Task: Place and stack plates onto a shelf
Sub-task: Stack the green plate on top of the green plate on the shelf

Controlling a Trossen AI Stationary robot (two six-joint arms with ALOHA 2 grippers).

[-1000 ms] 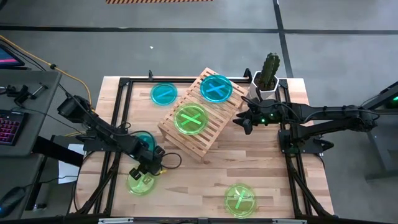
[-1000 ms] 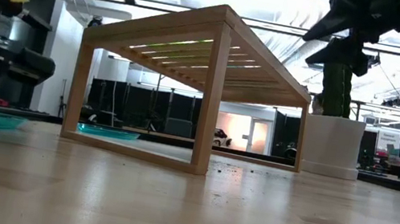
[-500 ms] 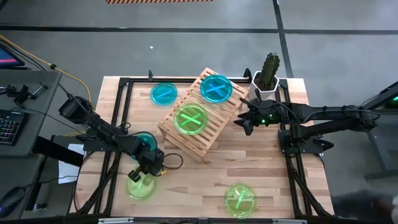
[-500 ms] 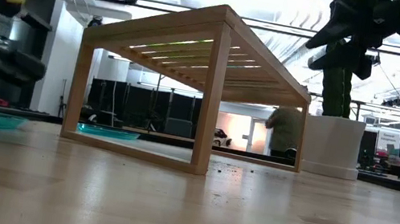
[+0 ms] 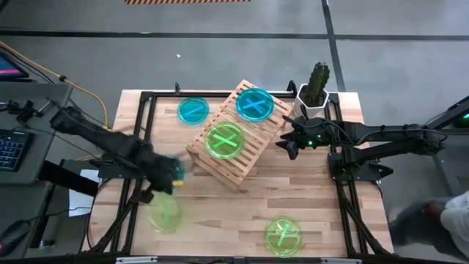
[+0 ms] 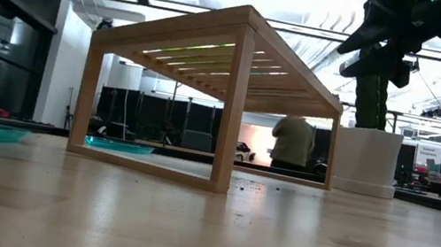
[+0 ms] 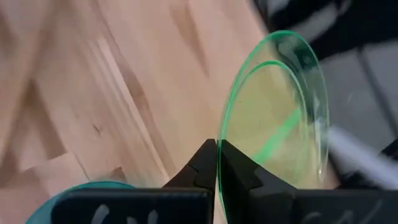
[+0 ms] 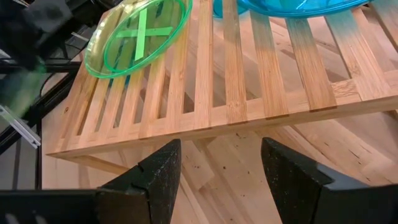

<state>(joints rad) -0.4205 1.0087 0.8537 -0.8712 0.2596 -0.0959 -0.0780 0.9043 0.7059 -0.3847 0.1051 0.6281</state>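
My left gripper (image 5: pixel 165 183) is shut on a lime-green plate (image 5: pixel 165 213), held above the table's near left part; the wrist view shows the plate (image 7: pixel 273 118) nearly edge-on. A teal plate (image 7: pixel 81 194) lies on the table under this arm. The wooden slatted shelf (image 5: pixel 234 136) stands mid-table and carries a green plate (image 5: pixel 225 141) and a teal plate (image 5: pixel 254 103). A teal plate (image 5: pixel 193 110) lies at the far left and a green plate (image 5: pixel 282 235) near the front edge. My right gripper (image 5: pixel 287 144) waits open by the shelf's right side. My left gripper pinches the green plate's rim (image 7: pixel 219 158) between its two fingers, which close on the plate's two faces. The plate reaches away from the fingertips, tilted and lifted clear of the wooden table.
A white pot with a cactus (image 5: pixel 315 92) stands at the far right corner beside my right arm. A black frame (image 5: pixel 139 132) runs along the table's sides. A person (image 6: pixel 293 143) stands in the room behind; another shows at the picture's lower right (image 5: pixel 440 220).
My left gripper has gone up with the green plate. The plate has come off the table and tilted. In the low view this arm has risen to the picture's top left corner.
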